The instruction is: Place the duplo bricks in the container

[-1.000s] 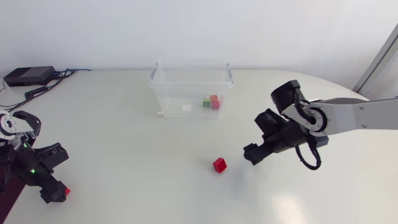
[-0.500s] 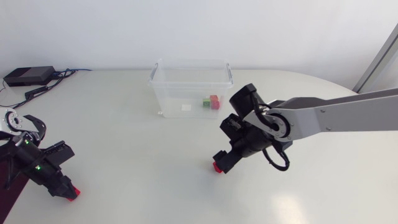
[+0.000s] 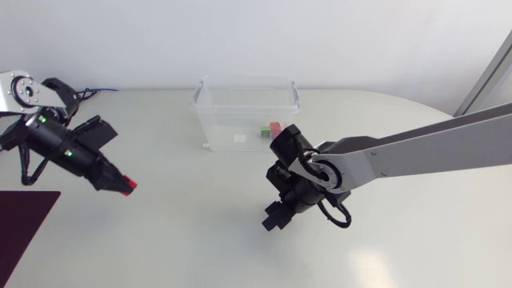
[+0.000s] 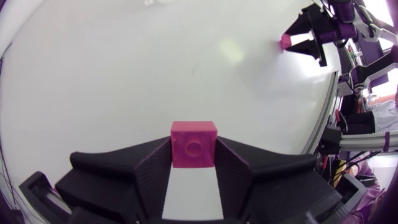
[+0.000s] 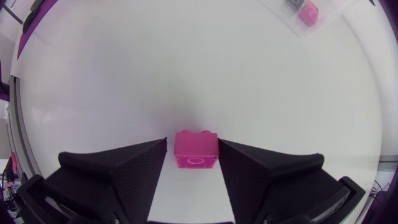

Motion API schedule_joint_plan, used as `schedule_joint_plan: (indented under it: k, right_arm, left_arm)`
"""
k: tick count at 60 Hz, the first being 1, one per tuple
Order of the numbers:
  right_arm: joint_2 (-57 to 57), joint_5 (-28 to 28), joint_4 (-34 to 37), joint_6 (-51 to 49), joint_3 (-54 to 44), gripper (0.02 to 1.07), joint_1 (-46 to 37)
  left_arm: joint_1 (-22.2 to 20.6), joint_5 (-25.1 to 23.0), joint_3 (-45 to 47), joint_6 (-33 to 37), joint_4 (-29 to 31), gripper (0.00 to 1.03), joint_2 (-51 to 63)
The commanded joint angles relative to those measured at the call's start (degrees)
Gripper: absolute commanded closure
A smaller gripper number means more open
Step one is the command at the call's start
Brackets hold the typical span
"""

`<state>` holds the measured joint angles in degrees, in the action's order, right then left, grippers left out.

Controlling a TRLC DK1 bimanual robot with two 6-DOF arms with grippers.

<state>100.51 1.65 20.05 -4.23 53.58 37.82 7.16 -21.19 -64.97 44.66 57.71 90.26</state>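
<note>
Head view: our left arm comes in from the left side, and its left gripper (image 3: 122, 184) hangs over the left part of the table (image 3: 184, 232), well apart from the container (image 3: 206, 104). Left wrist view confirms the grip: both fingers press on the sides of a red brick (image 4: 194, 144), underside toward the camera, sitting right at the fingertips. Our right arm reaches past the middle, and the right gripper (image 3: 274, 219) points down at the table in front of the container, near it but not touching. Right wrist view: its fingers are spread, and a second red brick (image 5: 196, 149) sits between them on the table surface with a thin gap showing on each side, so we call it flanked, not pinched. In the head view that brick is hidden under the gripper. The container is a clear plastic tub standing upright near the table's far edge, lid off. Inside, against its right-hand front corner, a green brick (image 3: 265, 132) and a third red brick (image 3: 276, 129) sit side by side, touching.
</note>
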Motion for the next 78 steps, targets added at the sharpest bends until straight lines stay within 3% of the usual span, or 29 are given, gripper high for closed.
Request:
schedule_joint_plan:
  k: [1,11,21,37,50,54,55,59,61,78]
  right_arm:
    - [0.9,-0.3,-0.5,1.3,-0.3,0.74,0.9]
    - [-2.2,-0.8,2.7,1.2,2.3,0.81,0.8]
    - [-7.3,-0.7,5.7,1.0,6.3,0.81,-2.9]
    - [-7.6,-0.7,6.9,1.0,15.9,0.80,-7.4]
    - [-5.0,-1.7,4.4,1.2,22.8,0.80,-9.3]
    - [-3.7,-2.2,2.4,1.2,24.1,0.80,-10.1]
    - [-3.2,-2.4,1.7,1.2,24.4,0.80,-10.4]
    - [-1.3,-2.5,-0.5,1.1,26.0,0.79,-11.6]
    - [0.0,-2.4,-0.9,1.1,27.6,0.79,-12.3]
    - [7.0,-2.3,-2.6,0.9,39.7,0.79,-14.1]
  left_arm:
    - [-3.6,-1.5,-4.4,-5.3,-1.1,0.81,0.7]
    - [-10.0,-6.1,-17.2,-14.6,-6.2,0.81,8.5]
    - [-13.9,-8.1,-21.9,-22.1,-15.3,0.81,10.9]
    - [-17.0,-8.1,-27.2,-32.4,-29.9,0.80,15.6]
    - [-19.0,-6.0,-35.9,-35.8,-35.2,0.75,23.8]
    - [-19.7,-4.4,-38.6,-36.1,-35.3,0.67,26.3]
    - [-19.7,-3.9,-39.3,-36.2,-35.3,0.61,27.2]
    - [-20.3,-2.3,-40.9,-36.2,-35.3,0.28,28.8]
    - [-20.6,-1.6,-41.4,-36.3,-35.3,0.04,29.3]
    - [-19.9,1.7,-40.3,-37.1,-35.1,0.03,23.6]
